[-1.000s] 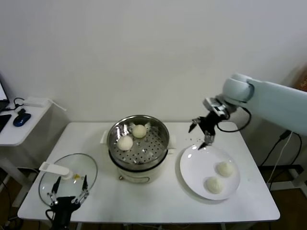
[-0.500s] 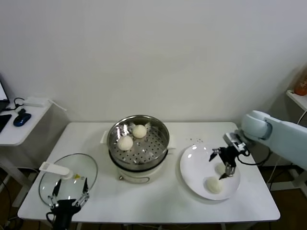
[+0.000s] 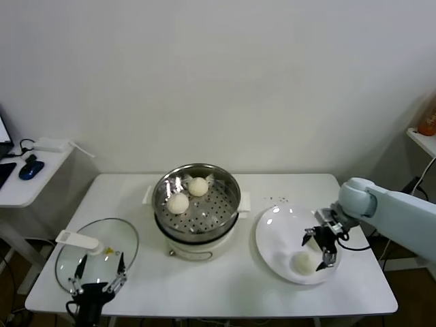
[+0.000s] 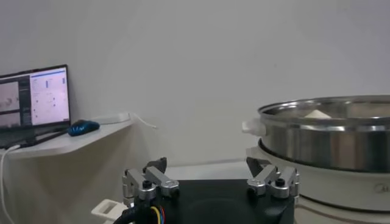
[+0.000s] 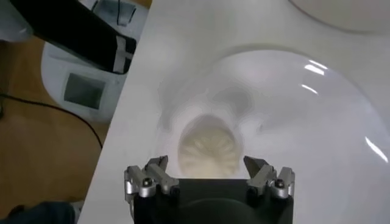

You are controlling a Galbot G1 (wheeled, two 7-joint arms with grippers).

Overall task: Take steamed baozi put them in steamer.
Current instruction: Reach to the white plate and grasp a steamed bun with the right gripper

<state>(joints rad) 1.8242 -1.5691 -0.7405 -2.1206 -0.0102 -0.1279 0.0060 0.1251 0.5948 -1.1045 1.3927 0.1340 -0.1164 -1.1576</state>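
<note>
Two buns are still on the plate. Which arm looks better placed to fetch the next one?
The right. Its open right gripper hangs just over a bun on the plate; the left gripper sits by the glass lid.

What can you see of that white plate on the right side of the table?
The white plate is round, glossy and shallow, lying flat on the table just right of the steamer. Its left part is bare. On its right side one steamed baozi shows, and the right gripper, fingers open, is over a second one.
</note>
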